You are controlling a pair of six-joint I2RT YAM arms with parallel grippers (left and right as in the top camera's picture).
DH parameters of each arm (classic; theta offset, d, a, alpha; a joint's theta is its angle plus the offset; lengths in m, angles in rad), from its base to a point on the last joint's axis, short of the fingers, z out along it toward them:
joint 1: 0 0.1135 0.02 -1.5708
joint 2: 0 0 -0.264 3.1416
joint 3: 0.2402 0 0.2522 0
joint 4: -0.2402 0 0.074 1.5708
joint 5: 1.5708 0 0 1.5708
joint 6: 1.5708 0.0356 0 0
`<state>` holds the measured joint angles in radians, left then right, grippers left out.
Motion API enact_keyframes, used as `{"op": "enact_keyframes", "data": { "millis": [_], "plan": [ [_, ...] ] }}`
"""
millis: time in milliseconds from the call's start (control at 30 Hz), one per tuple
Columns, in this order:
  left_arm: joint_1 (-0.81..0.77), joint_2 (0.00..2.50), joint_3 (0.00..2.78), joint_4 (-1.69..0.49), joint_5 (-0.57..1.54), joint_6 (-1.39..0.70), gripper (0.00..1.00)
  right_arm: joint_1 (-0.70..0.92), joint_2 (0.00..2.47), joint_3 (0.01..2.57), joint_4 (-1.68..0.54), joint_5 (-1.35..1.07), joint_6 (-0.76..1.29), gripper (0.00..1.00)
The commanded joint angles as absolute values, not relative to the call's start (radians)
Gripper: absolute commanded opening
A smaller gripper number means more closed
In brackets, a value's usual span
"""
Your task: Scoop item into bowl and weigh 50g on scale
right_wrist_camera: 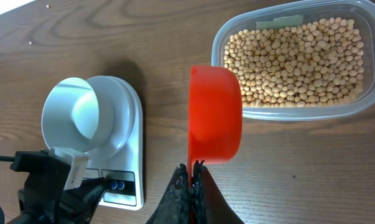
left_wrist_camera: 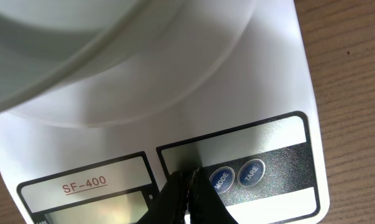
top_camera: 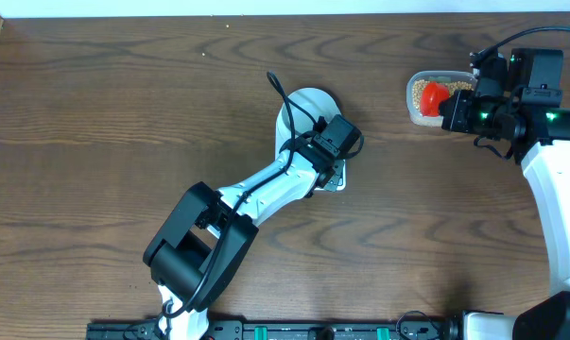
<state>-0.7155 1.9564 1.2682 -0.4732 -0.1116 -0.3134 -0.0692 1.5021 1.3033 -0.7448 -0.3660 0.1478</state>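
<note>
The white scale (left_wrist_camera: 255,93) fills the left wrist view, with its LCD at the lower left and the MODE (left_wrist_camera: 221,178) and TARE (left_wrist_camera: 252,172) buttons. The pale bowl (right_wrist_camera: 72,115) stands on it; its rim shows in the left wrist view (left_wrist_camera: 63,56). My left gripper (left_wrist_camera: 188,177) is shut and empty, its tips on the scale's front panel just left of MODE. My right gripper (right_wrist_camera: 191,169) is shut on the handle of the red scoop (right_wrist_camera: 215,115), held on edge beside the clear tub (right_wrist_camera: 342,106) of tan beans (right_wrist_camera: 299,56). In the overhead view the scoop (top_camera: 435,94) hangs over the tub (top_camera: 419,111).
The left arm (top_camera: 256,194) lies across the middle of the table and covers most of the scale (top_camera: 334,179) and bowl (top_camera: 308,102). The right arm (top_camera: 559,189) runs along the right edge. The table's far edge lies just behind the tub.
</note>
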Motion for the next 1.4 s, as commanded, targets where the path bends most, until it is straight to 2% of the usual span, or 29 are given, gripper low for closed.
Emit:
{"op": "enact_keyframes", "data": {
  "millis": [0, 1067, 1367],
  "plan": [
    [-0.713, 1.957, 1.252, -0.485, -0.147, -0.311, 0.07, -0.075, 1.483, 1.322, -0.745, -0.364, 0.133, 0.01],
    [-0.713, 2.022, 1.247, -0.495, -0.139, -0.341, 0.07, -0.075, 1.483, 1.322, -0.749, -0.364, 0.118, 0.01],
    [-0.712, 1.942, 1.261, -0.491, -0.144, -0.307, 0.07, -0.075, 1.483, 1.322, -0.75, -0.364, 0.118, 0.01]
  ]
}}
